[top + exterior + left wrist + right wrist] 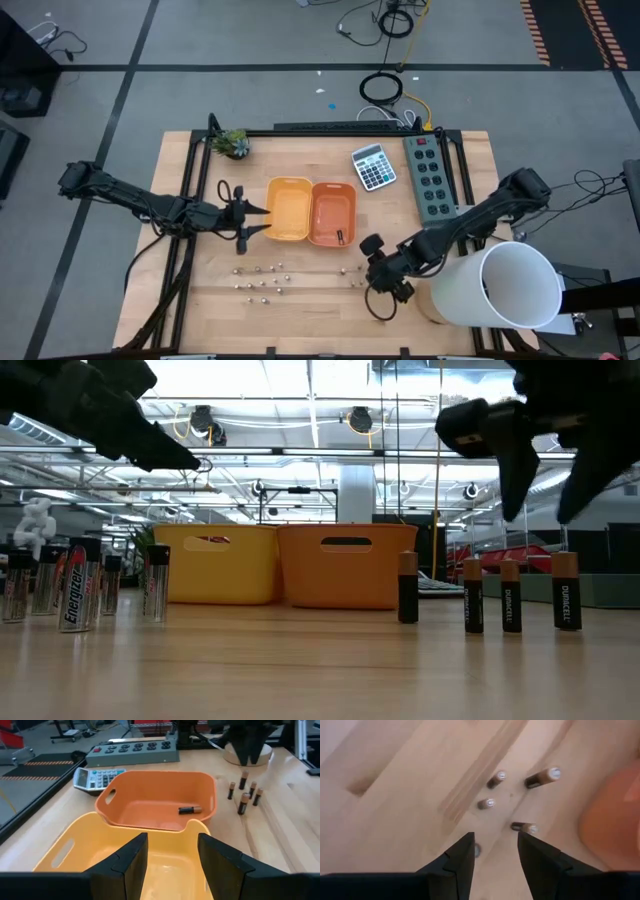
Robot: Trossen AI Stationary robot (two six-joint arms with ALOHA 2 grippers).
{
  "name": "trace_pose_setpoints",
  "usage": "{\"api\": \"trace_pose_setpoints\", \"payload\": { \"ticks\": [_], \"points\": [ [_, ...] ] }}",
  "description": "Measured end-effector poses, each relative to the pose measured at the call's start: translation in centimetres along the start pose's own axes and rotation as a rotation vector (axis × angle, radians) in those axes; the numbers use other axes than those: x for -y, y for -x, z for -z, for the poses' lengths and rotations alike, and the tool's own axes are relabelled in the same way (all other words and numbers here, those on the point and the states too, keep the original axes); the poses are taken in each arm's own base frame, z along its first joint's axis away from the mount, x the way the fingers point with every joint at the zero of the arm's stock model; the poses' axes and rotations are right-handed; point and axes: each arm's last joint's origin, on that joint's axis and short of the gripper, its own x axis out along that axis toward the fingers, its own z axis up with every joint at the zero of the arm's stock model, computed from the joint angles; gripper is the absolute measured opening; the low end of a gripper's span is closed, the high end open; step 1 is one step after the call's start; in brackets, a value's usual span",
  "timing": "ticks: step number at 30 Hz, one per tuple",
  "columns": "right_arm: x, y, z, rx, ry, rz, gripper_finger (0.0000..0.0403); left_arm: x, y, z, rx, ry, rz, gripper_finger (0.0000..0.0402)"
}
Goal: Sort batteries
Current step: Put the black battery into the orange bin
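Two trays sit side by side mid-table: a yellow tray (288,209) and an orange tray (334,213). One dark battery (190,810) lies in the orange tray. Several silvery batteries (262,282) (80,585) stand upright on the table's near left. Several dark batteries (358,282) (510,595) (490,802) stand to their right. My left gripper (262,220) (172,850) hovers open over the yellow tray's left end. My right gripper (388,292) (495,845) is open above the table, pointing down beside the dark batteries and touching none.
A grey calculator (373,165) and a power strip (430,175) lie on the far right. A small plant (233,143) stands at the far left corner. A large white cylinder (510,285) sits at the near right, close to my right arm. Bare wood lies near the batteries.
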Motion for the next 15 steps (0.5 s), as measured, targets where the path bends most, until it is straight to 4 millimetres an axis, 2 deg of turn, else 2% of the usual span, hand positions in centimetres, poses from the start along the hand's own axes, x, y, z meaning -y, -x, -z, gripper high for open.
{"api": "trace_pose_setpoints", "payload": {
  "ticks": [15],
  "points": [
    [-0.4, -2.0, 0.4, -0.078, -0.03, -0.055, 0.0142, 0.0, 0.0, 0.2, -0.023, 0.016, 0.002, 0.0182]
  ]
}}
